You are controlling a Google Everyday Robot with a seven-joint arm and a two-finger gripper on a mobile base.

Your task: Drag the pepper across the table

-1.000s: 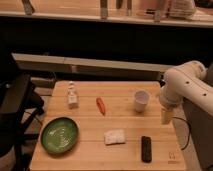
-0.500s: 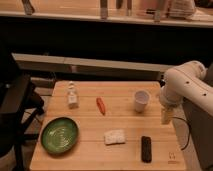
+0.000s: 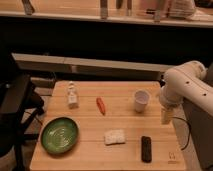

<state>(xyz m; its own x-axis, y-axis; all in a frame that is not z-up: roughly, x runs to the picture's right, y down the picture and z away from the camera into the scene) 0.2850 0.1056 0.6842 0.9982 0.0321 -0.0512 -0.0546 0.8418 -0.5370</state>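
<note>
The pepper [image 3: 101, 105] is a small red-orange chili lying on the light-wood table [image 3: 125, 128], a little left of its middle. The white cup [image 3: 141, 100] stands to the pepper's right. My white arm [image 3: 184, 89] hangs over the table's right edge, and the gripper [image 3: 165, 116] points down beside the cup, well right of the pepper and apart from it.
A green plate [image 3: 60, 135] sits at the front left, a small white bottle [image 3: 73, 96] at the back left. A white sponge-like block [image 3: 114, 137] and a black rectangular object [image 3: 146, 148] lie near the front edge. A dark chair [image 3: 15, 107] stands left; a long counter [image 3: 90, 64] runs behind.
</note>
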